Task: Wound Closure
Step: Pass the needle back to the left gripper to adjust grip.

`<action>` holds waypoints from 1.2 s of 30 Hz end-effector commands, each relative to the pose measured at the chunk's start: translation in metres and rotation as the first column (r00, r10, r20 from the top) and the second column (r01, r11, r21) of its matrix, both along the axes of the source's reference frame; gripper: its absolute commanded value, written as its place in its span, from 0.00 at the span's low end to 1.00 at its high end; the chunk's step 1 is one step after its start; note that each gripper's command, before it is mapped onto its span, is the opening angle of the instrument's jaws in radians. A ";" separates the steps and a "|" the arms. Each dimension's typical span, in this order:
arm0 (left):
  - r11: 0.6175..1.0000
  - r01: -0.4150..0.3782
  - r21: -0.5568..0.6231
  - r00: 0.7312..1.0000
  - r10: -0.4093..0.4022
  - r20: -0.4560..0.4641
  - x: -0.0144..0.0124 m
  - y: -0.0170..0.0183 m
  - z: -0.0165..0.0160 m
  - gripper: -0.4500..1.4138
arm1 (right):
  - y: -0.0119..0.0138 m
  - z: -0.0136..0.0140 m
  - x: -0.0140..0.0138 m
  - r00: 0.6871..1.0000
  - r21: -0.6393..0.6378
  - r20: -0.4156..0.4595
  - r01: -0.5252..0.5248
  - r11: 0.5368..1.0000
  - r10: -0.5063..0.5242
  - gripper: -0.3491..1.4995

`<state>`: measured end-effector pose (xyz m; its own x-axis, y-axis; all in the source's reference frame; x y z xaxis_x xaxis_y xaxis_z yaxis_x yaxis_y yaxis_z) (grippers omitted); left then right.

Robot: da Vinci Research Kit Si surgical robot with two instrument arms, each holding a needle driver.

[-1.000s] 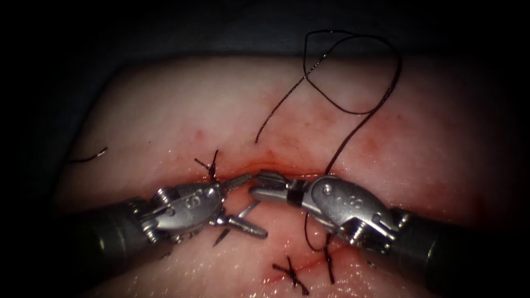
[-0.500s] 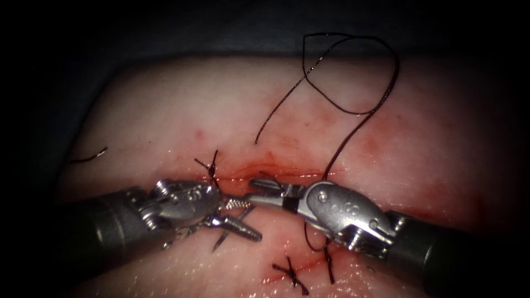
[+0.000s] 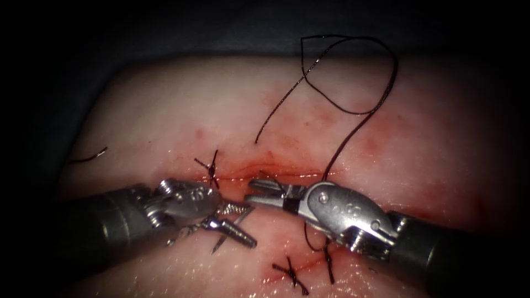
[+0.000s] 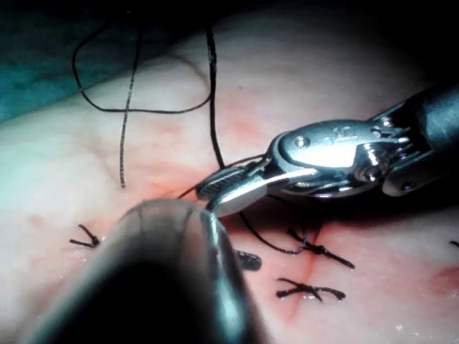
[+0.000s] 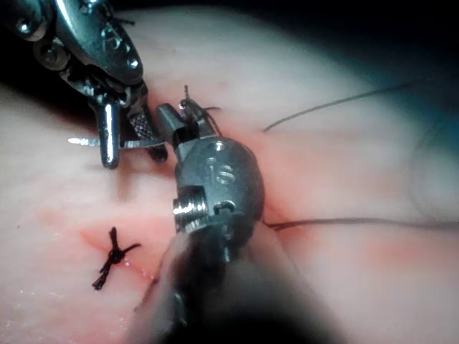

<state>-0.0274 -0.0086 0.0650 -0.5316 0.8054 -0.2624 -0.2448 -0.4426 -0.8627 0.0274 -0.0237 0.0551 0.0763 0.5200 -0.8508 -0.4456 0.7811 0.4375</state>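
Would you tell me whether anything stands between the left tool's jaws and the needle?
Nothing visible does. The needle already lies across the gap of the left tool, whose jaws stand open, its point sticking out over the tissue. The right tool sits close beside, not in between.
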 end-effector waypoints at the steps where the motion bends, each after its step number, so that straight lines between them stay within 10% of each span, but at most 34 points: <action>1: 1.000 -0.002 0.007 1.000 0.002 -0.005 -0.0007 0.0006 0.0002 0.49 | 0.0005 0.0003 0.0010 1.000 -0.003 -0.003 0.000 1.000 0.000 0.00; 11: 0.995 0.002 0.104 0.999 0.002 -0.038 -0.0002 0.0006 0.0006 0.47 | 0.0003 0.0002 0.0010 1.000 -0.011 -0.004 0.004 1.000 -0.004 0.00; 13: 0.987 0.002 0.161 0.999 0.005 -0.040 -0.0001 0.0007 0.0006 0.26 | 0.0002 0.0003 0.0011 1.000 -0.012 -0.004 0.004 1.000 -0.004 0.00; 14: 0.981 -0.021 0.192 1.000 0.025 -0.018 0.0000 0.0008 0.0007 0.00 | 0.0001 0.0003 0.0012 1.000 -0.013 -0.005 0.005 1.000 -0.006 0.00; 24: 0.975 -0.068 0.213 0.996 0.055 0.067 0.0005 0.0022 0.0016 0.00 | 0.0000 0.0003 0.0010 0.999 -0.030 -0.047 -0.001 1.000 -0.001 0.00; 27: 0.977 -0.038 0.211 0.995 0.017 0.101 0.0007 0.0026 0.0016 0.00 | 0.0001 0.0004 0.0010 0.994 0.006 -0.100 -0.047 0.999 0.048 0.46; 29: 0.976 -0.015 0.218 0.992 -0.012 0.125 0.0010 0.0028 0.0015 0.00 | 0.0001 0.0005 0.0009 0.989 0.030 -0.126 -0.071 0.997 0.075 0.60; 36: 0.971 0.034 0.236 0.979 -0.080 0.186 0.0019 0.0033 0.0013 0.00 | -0.0004 0.0012 0.0006 0.961 0.141 -0.222 -0.136 0.981 0.165 0.63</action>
